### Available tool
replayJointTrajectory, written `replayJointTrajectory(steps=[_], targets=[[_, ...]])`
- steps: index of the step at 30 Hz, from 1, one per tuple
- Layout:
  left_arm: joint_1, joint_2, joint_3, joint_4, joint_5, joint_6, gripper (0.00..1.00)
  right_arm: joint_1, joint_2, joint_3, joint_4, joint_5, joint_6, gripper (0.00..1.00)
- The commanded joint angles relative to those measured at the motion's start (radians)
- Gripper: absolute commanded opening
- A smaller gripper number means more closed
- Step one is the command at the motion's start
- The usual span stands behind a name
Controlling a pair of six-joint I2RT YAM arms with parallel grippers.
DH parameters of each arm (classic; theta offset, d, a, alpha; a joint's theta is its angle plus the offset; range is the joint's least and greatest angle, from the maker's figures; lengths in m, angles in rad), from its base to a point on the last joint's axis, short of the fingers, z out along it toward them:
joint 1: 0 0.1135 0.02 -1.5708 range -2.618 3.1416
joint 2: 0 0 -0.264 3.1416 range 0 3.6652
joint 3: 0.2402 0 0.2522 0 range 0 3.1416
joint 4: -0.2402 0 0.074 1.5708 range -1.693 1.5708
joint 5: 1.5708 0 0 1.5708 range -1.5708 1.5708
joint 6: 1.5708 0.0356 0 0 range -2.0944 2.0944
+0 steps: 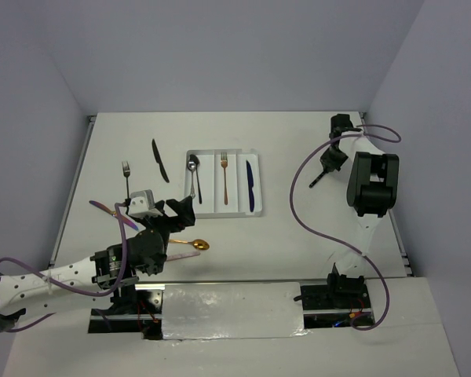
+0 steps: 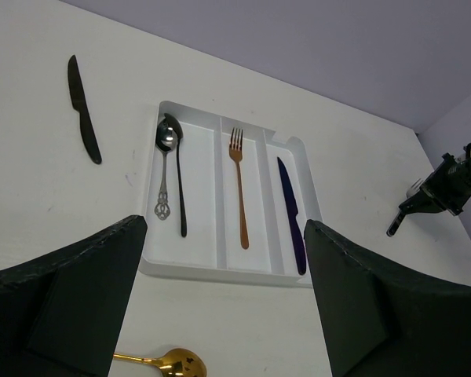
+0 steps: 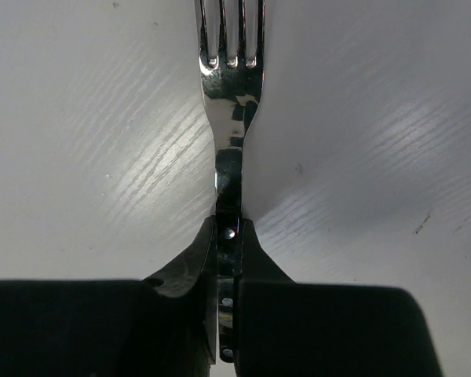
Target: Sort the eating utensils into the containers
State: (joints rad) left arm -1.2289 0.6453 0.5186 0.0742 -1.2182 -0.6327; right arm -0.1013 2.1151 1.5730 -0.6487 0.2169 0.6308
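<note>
A white table (image 1: 298, 251) sits enclosed by plain lavender-grey walls (image 1: 220, 47), with a crinkled silvery sheet (image 1: 231, 310) lying flat along its near edge.

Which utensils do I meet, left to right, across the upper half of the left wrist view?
Black knife → silver spoon → black spoon → copper fork → dark blue knife.

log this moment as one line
left claw open, empty, near tray | right claw shut on fork | in tray: silver spoon, black spoon, copper fork, blue knife | gold spoon loose
</note>
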Motion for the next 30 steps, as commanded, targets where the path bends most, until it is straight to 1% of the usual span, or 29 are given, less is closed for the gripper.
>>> replayJointTrajectory(steps=[1, 3, 5, 6, 8, 9, 11, 12, 13, 14, 15, 17, 19, 25, 30], targets=[[0.0, -0.009, 0.015, 0.035, -0.003, -0.002, 0.95, -0.005, -0.001, 0.005, 0.032, -0.046, -0.029, 0.0], [0.0, -0.006, 0.017, 0.036, -0.003, -0.001, 0.95, 0.009, -0.036, -0.002, 0.064, -0.109, -0.069, 0.0], [0.002, -0.003, 0.018, 0.036, 0.0, 0.001, 0.95, 0.041, -0.091, -0.028, 0.104, -0.117, -0.095, 0.0], [0.002, -0.001, 0.018, 0.036, 0.0, 0.002, 0.95, 0.095, -0.156, -0.036, 0.119, -0.12, -0.135, 0.0], [0.002, 0.001, 0.018, 0.036, -0.001, 0.004, 0.94, 0.17, -0.225, -0.062, 0.173, -0.135, -0.175, 0.0], [0.002, 0.002, 0.018, 0.038, -0.004, 0.004, 0.95, 0.24, -0.284, -0.071, 0.194, -0.17, -0.209, 0.0], [0.0, 0.005, 0.012, 0.042, -0.01, 0.005, 0.95, 0.305, -0.329, -0.094, 0.265, -0.232, -0.246, 0.0], [0.002, 0.007, 0.014, 0.045, -0.01, 0.007, 0.95, 0.366, -0.357, -0.102, 0.293, -0.296, -0.256, 0.0], [0.0, 0.01, 0.012, 0.05, -0.014, 0.008, 0.95, 0.392, -0.363, -0.105, 0.323, -0.315, -0.253, 0.0], [0.002, 0.014, 0.012, 0.049, -0.015, 0.007, 0.95, 0.423, -0.362, -0.094, 0.327, -0.317, -0.25, 0.0], [0.002, 0.016, 0.014, 0.049, -0.018, 0.008, 0.95, 0.483, -0.34, -0.062, 0.325, -0.312, -0.256, 0.0], [0.002, 0.019, 0.021, 0.036, -0.021, 0.001, 0.95, 0.537, -0.305, -0.019, 0.293, -0.295, -0.261, 0.0], [0.002, 0.016, 0.018, 0.036, -0.021, 0.001, 0.95, 0.593, -0.247, 0.022, 0.296, -0.306, -0.273, 0.0], [0.002, 0.016, 0.014, 0.047, -0.023, 0.007, 0.95, 0.673, -0.11, 0.088, 0.324, -0.308, -0.255, 0.0], [0.002, 0.027, 0.014, 0.05, -0.024, 0.007, 0.95, 0.695, -0.058, 0.104, 0.337, -0.275, -0.235, 0.0]])
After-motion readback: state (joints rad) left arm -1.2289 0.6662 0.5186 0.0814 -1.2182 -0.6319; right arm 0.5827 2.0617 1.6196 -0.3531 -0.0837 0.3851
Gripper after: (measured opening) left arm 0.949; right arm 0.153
